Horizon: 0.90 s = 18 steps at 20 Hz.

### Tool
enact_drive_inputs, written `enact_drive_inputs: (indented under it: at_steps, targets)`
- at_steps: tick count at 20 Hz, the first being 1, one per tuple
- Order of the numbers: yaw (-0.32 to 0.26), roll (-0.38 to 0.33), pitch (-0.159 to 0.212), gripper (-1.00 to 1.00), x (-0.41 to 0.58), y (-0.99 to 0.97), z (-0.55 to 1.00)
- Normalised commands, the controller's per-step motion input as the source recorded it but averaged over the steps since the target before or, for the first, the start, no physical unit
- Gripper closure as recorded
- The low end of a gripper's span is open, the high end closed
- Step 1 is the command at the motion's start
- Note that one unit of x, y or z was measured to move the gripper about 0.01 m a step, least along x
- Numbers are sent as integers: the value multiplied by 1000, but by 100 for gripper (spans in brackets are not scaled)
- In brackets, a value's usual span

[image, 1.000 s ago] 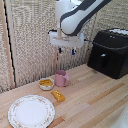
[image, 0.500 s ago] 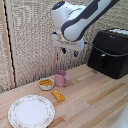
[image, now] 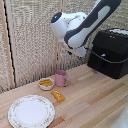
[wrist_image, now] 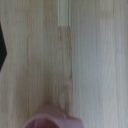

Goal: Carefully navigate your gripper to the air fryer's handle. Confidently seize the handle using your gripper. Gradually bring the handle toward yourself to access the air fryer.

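Note:
The air fryer is a large matte black box at the exterior view's right, standing on the wooden table. My white and black arm reaches down from the upper right. Its gripper hangs in the air just off the fryer's left side, above the table. The fingers are too blurred to show whether they are open. I can make out the handle on the fryer's front, to the right of the gripper; the hand does not cover it. The wrist view shows only table wood, a pink mug rim and a dark wedge at one edge.
A pink mug stands left of the fryer beside a small bowl with something yellow in it. A yellow-orange food piece and a patterned plate lie nearer the front. A woven blind backs the table.
The arm has swung toward the exterior view's right, bringing the gripper closer to the air fryer's left side. The objects on the table have not moved.

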Motion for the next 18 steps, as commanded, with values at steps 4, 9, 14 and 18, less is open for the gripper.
enact_drive_inputs:
  at_steps: [4, 9, 14, 18]
  targets:
    - [-25, -175, -30, -100, 6, -513, -203]
    - [1, -170, -18, -100, 0, -489, -236]
    - [16, -145, -15, -100, 0, -490, -287]
    - [58, -117, 0, -100, 0, -484, -300]
